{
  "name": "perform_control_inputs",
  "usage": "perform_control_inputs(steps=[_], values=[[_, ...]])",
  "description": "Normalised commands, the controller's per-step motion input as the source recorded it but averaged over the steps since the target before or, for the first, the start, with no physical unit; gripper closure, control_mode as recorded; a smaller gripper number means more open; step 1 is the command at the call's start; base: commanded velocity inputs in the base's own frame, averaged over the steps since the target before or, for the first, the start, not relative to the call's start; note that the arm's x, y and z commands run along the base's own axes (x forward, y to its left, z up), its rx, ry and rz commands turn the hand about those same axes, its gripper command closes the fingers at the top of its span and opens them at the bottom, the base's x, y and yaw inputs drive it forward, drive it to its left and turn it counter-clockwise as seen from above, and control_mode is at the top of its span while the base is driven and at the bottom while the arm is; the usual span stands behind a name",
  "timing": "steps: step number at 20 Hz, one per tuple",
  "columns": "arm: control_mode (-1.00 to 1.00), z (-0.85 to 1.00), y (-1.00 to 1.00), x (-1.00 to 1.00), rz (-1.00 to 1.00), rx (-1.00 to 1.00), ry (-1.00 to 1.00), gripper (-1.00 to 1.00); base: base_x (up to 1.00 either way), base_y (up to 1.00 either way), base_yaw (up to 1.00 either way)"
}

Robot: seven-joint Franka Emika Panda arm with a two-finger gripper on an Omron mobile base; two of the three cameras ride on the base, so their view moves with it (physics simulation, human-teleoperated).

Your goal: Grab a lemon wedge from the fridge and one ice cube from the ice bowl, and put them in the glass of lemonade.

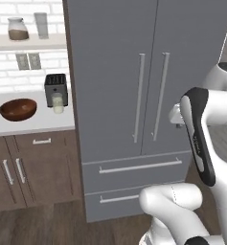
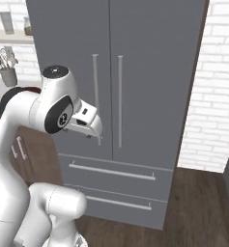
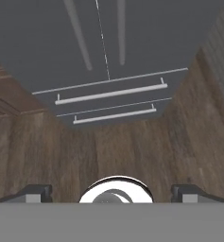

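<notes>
One fridge with two doors and two drawers; one ice bowl; one toaster; one glass of lemonade.

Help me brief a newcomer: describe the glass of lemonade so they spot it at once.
Start at the tall grey fridge; the white counter lies left of it. There, before the black toaster, stands the glass of lemonade: a small clear tumbler of pale liquid, shorter than the toaster, right of the wide brown ice bowl.
</notes>
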Motion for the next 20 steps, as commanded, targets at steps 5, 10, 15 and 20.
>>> perform_control_inputs(steps=[5,10,15,20], values=[[1.0,0.0,0.0,0.0,0.0,0.0,0.0,-1.0,-0.09,0.0,-0.01],[1.0,0.0,0.0,0.0,0.0,0.0,0.0,-1.0,0.0,-0.07,-0.01],[1.0,0.0,0.0,0.0,0.0,0.0,0.0,-1.0,-0.02,-0.02,0.0],[-1.0,0.34,0.0,0.02,-0.02,0.0,-0.03,-1.0,-0.03,0.0,0.0]])
